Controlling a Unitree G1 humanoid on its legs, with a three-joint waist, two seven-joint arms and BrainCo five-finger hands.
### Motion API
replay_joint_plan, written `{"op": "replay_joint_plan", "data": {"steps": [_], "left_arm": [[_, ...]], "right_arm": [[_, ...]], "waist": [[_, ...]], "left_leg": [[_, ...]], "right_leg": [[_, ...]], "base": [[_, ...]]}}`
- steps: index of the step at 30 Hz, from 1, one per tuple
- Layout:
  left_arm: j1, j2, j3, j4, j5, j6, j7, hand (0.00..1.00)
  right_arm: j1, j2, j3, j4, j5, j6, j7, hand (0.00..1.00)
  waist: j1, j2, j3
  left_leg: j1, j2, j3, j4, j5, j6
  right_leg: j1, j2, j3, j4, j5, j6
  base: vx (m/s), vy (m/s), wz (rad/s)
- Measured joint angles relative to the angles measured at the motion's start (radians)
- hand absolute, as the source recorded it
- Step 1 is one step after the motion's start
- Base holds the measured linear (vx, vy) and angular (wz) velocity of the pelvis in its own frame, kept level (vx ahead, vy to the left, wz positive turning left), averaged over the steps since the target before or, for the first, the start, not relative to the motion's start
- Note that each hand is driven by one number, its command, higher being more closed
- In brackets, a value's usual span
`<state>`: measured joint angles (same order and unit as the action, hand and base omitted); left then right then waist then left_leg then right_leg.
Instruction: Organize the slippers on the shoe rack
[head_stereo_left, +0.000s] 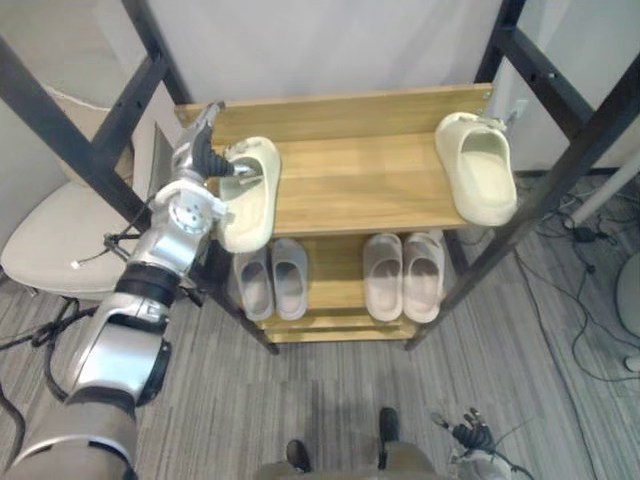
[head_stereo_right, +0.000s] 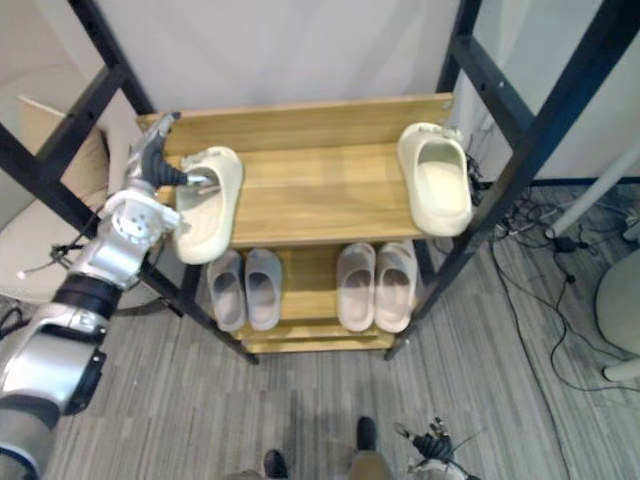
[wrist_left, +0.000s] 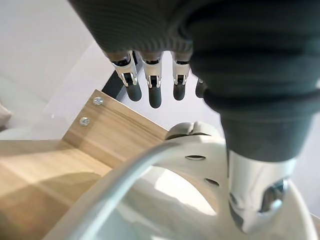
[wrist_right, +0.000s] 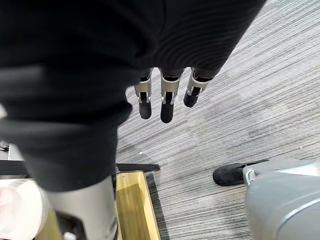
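Note:
Two cream slippers lie on the wooden shoe rack's top shelf (head_stereo_left: 360, 180). The left slipper (head_stereo_left: 248, 195) sits at the left end, its heel hanging over the front edge. The right slipper (head_stereo_left: 480, 165) lies at the right end, its heel likewise past the front edge. My left hand (head_stereo_left: 203, 150) is at the left slipper's strap. In the left wrist view its fingers (wrist_left: 155, 85) stretch straight above the slipper (wrist_left: 190, 165), while the thumb (wrist_left: 255, 195) rests down on the slipper's rim. My right hand (head_stereo_left: 468, 435) hangs low over the floor, fingers (wrist_right: 167, 100) relaxed and empty.
On the lower shelf stand a grey pair (head_stereo_left: 272, 280) and a pale pink pair (head_stereo_left: 403, 275). Black metal frame bars (head_stereo_left: 560, 170) cross both sides of the rack. A beige chair (head_stereo_left: 50, 240) stands at the left. Cables (head_stereo_left: 590, 330) lie on the floor at the right.

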<state>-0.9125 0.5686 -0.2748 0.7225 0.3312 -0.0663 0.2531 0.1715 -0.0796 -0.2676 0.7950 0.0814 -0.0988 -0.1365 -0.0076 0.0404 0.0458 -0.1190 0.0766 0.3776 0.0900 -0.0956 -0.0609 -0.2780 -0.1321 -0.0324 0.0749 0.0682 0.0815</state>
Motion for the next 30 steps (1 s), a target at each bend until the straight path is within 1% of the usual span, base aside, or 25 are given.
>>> {"op": "replay_joint_plan", "data": {"steps": [3,6,14,20,26,30], "left_arm": [[-0.001,0.000,-0.005,0.001,0.022,0.008,-0.001,1.00],[-0.012,0.001,-0.022,0.002,0.025,0.009,-0.002,1.00],[-0.017,0.004,-0.019,0.006,0.023,0.009,0.001,1.00],[-0.017,0.003,-0.020,0.013,0.020,0.008,-0.001,1.00],[-0.011,-0.001,-0.020,-0.004,0.018,0.008,0.004,1.00],[0.001,-0.012,-0.031,-0.028,0.018,0.007,0.024,1.00]], "right_arm": [[0.001,0.001,0.000,-0.006,0.001,-0.001,0.000,0.00],[0.012,0.001,0.000,-0.037,0.001,-0.003,0.000,0.00],[0.011,0.000,-0.001,-0.037,0.001,-0.007,0.000,0.00],[0.027,0.001,-0.002,-0.036,0.001,-0.007,0.000,0.00],[0.039,0.002,-0.002,-0.033,0.000,-0.006,0.000,0.00],[0.038,0.003,-0.002,-0.032,0.000,-0.006,0.000,0.00]], "waist": [[-0.004,0.001,0.005],[-0.005,0.004,0.007],[-0.006,0.006,0.009],[-0.016,0.014,0.019],[-0.019,0.016,0.021],[-0.031,0.020,0.023]], "left_leg": [[-0.002,0.001,0.008,0.000,-0.001,0.000],[0.000,0.001,0.011,0.000,-0.001,-0.001],[0.006,0.001,0.039,0.000,-0.004,0.000],[0.026,0.000,0.041,0.000,-0.010,-0.001],[0.026,-0.005,0.039,-0.001,-0.011,-0.001],[0.026,-0.015,0.032,-0.002,-0.011,0.000]], "right_leg": [[0.000,0.004,0.009,-0.013,0.008,-0.001],[0.000,0.005,0.011,-0.014,0.009,-0.001],[0.003,0.010,0.042,-0.047,0.036,0.000],[0.035,0.012,0.048,-0.077,0.050,0.002],[0.036,0.010,0.050,-0.081,0.052,0.005],[0.037,0.005,0.050,-0.085,0.055,0.009]], "base": [[0.01,-0.004,-0.09],[0.00,-0.005,-0.03],[-0.01,-0.005,-0.11],[0.00,-0.002,-0.03],[0.00,0.000,0.00],[0.00,0.000,0.00]]}}
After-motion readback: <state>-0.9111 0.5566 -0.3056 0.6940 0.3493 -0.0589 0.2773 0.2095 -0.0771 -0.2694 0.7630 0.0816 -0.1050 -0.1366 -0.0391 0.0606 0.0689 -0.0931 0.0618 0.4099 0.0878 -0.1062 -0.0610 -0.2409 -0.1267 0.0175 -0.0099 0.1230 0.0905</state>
